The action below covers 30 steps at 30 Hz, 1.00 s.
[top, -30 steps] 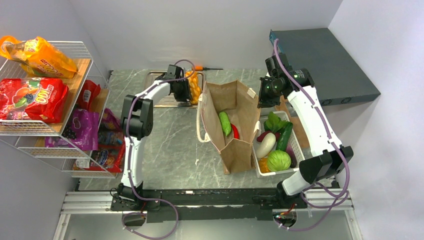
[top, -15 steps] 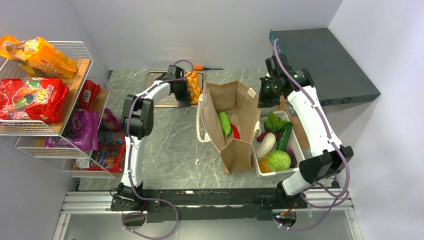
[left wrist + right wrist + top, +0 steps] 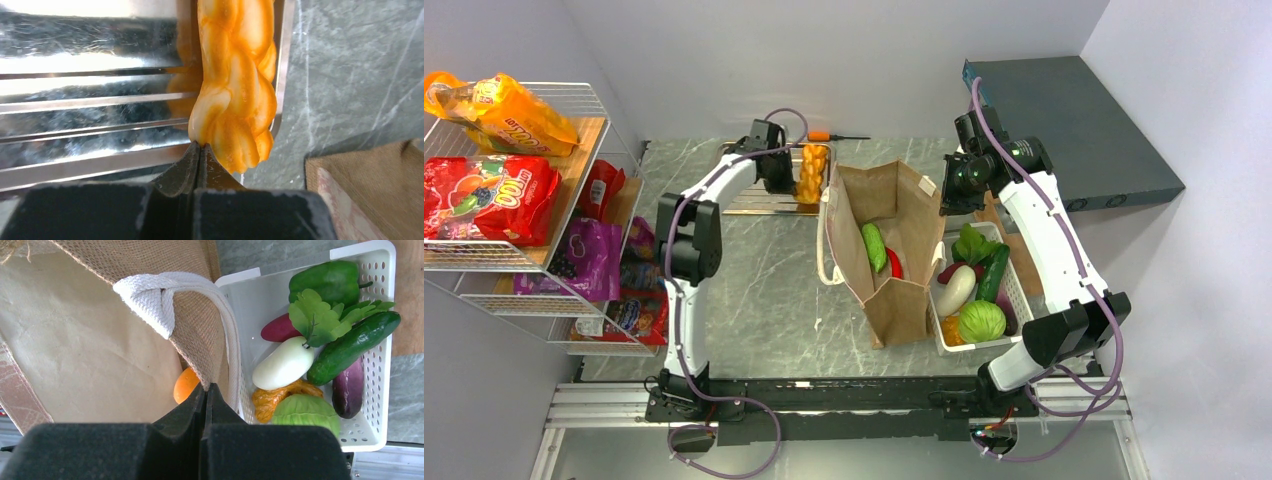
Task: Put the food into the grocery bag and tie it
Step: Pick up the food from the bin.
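Left gripper (image 3: 199, 150) is clamped on the tray's front rim, by the tip of the braid (image 3: 235, 85), at the tray's (image 3: 75, 105) right edge beside the bag (image 3: 894, 255). With so thin a pinch it may slip or swing. Right gripper (image 3: 206, 390) is pinched on the bag rim; if it slips, the mouth sags.

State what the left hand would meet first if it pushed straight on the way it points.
The left hand is shut on the tray's rim, next to the orange braided piece; straight ahead lies that rim itself, then probably the table top, depth unclear.
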Each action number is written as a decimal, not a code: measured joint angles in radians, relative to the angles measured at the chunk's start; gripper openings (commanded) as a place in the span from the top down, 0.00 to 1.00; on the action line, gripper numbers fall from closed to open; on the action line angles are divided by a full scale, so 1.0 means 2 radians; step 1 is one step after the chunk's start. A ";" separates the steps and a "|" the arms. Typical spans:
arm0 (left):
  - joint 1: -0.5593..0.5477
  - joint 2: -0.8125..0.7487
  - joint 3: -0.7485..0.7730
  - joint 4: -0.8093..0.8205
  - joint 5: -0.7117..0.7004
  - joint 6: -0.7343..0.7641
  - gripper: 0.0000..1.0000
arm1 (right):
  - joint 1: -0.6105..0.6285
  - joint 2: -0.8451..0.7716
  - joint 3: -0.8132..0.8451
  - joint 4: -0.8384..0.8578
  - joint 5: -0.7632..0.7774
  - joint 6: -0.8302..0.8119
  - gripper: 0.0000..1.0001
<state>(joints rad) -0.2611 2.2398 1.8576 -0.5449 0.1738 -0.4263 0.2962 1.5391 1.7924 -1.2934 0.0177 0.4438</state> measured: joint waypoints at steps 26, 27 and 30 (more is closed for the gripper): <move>0.004 -0.148 -0.220 0.006 -0.007 0.020 0.70 | 0.002 0.000 0.001 0.000 0.000 0.000 1.00; 0.004 -0.148 -0.221 0.008 -0.007 0.020 0.65 | 0.002 0.000 0.001 0.000 0.000 0.000 1.00; 0.005 -0.148 -0.224 0.013 -0.007 0.014 0.46 | 0.003 0.000 0.001 0.000 0.000 0.000 1.00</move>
<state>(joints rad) -0.2516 1.9438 1.4105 -0.5182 0.1600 -0.3981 0.3019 1.5391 1.7943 -1.2934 0.0174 0.4431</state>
